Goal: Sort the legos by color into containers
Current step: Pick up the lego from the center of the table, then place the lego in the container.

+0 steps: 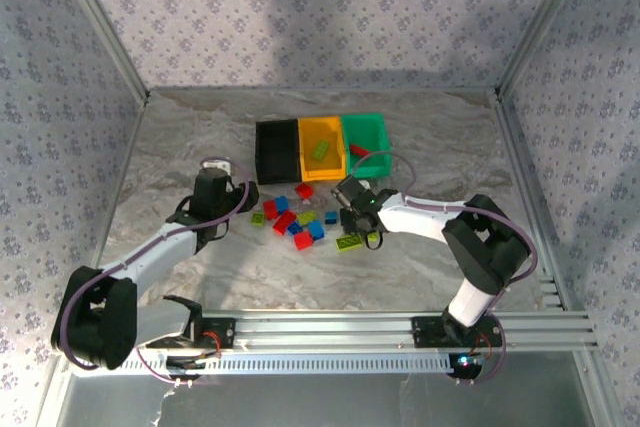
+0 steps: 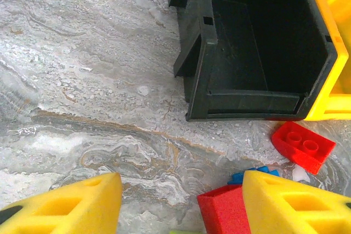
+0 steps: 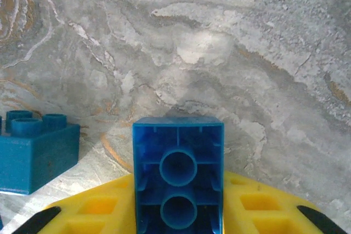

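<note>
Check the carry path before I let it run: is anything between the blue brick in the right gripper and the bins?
Nothing tall. Between the right gripper, shut on the blue brick, and the bins lie only loose bricks on the table; a lifted carry should clear them.

table (image 2: 82, 80): marble-patterned, matt, faintly grainy
black bin (image 2: 258, 53): hard plastic, slight sheen
blue brick (image 3: 178, 173): smooth, glossy plastic
left gripper fingers (image 2: 104, 190): yellow plastic, matt
rail (image 1: 330, 327): bare ribbed metal

No legible text, labels or numbers anywhere.
</note>
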Available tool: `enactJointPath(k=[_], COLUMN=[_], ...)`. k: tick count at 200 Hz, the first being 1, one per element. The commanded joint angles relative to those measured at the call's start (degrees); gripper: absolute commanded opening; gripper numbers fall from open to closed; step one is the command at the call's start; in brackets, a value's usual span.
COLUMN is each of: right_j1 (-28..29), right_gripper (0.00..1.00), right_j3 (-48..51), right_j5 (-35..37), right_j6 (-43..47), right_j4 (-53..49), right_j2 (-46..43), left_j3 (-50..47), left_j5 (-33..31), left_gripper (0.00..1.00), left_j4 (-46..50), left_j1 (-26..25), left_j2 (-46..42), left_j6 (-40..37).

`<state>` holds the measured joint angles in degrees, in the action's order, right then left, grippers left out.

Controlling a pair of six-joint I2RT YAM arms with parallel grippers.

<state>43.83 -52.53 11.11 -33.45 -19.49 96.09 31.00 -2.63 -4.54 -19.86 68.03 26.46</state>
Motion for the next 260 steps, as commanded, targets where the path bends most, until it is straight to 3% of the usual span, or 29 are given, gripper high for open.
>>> enactJointPath(k=[1, 50, 105, 143, 202, 260], right_j1=[0.05, -1.54, -4.04, -3.06, -0.52, -0.06], right_gripper=[0.35, 0.34, 0.35, 0.35, 0.35, 0.36], right_j3=[-0.55, 0.50, -5.50, -15.20, -40.83, -66.57], right_j5=[2.61, 9.66, 6.50, 1.91, -6.58, -8.36], right_j6=[-0.60, -0.53, 3.30, 5.46, 7.39, 8.84], right_j4=[-2.04, -0.58, -0.15, -0.23, -4.18, -13.59], right_j2=[-2.93, -13.78, -13.52, -4.99, 15.03, 33.37], left_j3=[-0.15, -0.23, -0.07, 0.04, -1.06, -1.89], left_j5=[-0.75, -1.01, -0.66, -1.22, 1.49, 1.82], left_gripper=[0.60, 0.60, 0.59, 0.60, 0.60, 0.60], left_j4=[-0.36, -0.25, -0.53, -0.17, -0.17, -0.03], left_j1=[0.35, 0.36, 0.57, 1.95, 6.62, 7.74], left_j2=[-0.53, -0.62, 0.68, 2.66, 2.27, 0.61], left_j6=[0.26, 0.47, 1.58, 3.17, 6.05, 6.50])
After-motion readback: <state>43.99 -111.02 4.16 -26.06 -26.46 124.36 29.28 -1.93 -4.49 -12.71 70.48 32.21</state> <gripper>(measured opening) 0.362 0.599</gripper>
